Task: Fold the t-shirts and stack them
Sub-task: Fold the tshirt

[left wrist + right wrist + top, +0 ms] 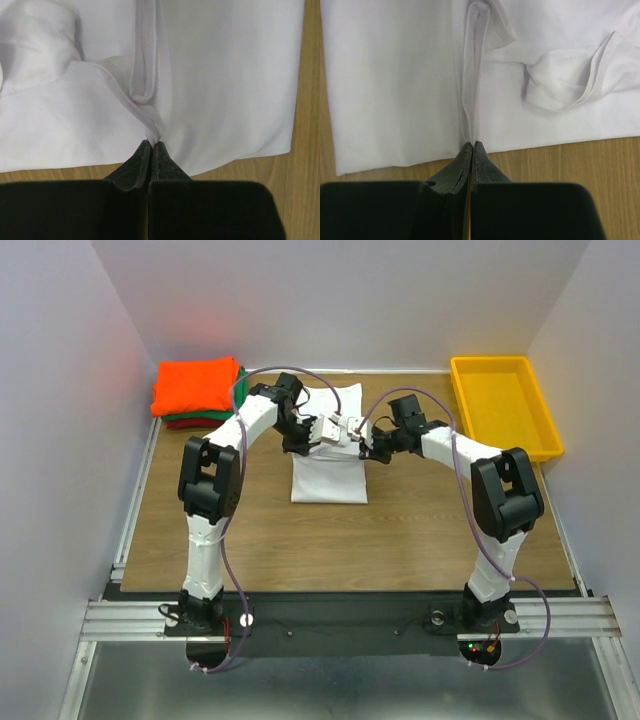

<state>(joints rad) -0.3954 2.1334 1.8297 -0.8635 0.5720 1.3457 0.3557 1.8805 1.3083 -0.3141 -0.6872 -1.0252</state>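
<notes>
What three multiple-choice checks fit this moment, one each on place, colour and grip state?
1. Where on the table is the folded stack? A far left corner; B far right corner; C near edge.
2. Which colour tops that stack? A green; B orange; C dark red.
3. How are the left gripper and right gripper? A both open; B both shut on the white t-shirt; C one open, one shut.
Key: 1 A, the stack sits by the back wall at left. 2 B, orange lies uppermost over green and red. 3 B, each wrist view shows closed fingertips pinching a white fold.
</notes>
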